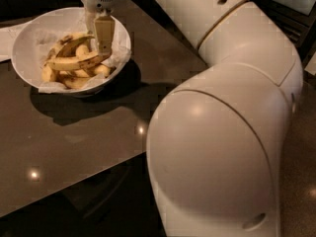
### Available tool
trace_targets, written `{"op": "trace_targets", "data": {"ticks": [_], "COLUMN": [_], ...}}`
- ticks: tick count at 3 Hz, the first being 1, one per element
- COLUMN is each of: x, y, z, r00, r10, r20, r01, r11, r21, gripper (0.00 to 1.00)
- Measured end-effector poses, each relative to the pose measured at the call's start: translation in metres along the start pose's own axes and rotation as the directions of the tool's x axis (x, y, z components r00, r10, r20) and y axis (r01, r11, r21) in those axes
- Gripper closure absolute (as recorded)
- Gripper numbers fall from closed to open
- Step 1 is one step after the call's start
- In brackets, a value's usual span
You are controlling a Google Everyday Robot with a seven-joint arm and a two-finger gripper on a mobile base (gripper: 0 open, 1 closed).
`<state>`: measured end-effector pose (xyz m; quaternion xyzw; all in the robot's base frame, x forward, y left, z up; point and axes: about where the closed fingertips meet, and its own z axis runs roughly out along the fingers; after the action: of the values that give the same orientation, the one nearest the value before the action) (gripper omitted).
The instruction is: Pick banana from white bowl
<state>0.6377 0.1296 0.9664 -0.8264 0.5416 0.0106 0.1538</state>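
The white bowl [24,48] stands at the far left of the dark table, lined with crumpled white paper and holding several bananas. The banana [74,62], long, yellow and brown-speckled, lies across the top of the pile with its right end near the bowl's right side. My gripper [100,47] reaches down into the bowl from above, its tip at the banana's right end. I cannot see whether it touches or holds the banana.
My large white arm [222,132] fills the right half of the view and hides that side of the table [89,137]. A white sheet [7,36] lies left of the bowl. The table's front edge runs diagonally at the lower left.
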Motion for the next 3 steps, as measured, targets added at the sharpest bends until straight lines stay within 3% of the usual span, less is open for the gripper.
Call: {"op": "trace_targets", "data": {"ticks": [3], "x": [-0.021], "y": [-0.007], "z": [0.035], "r00": [0.999], "r10": [-0.008], "r20": [0.044], "r01": [0.011], "r11": [0.9972], "r21": [-0.074], "gripper": [0.38]}}
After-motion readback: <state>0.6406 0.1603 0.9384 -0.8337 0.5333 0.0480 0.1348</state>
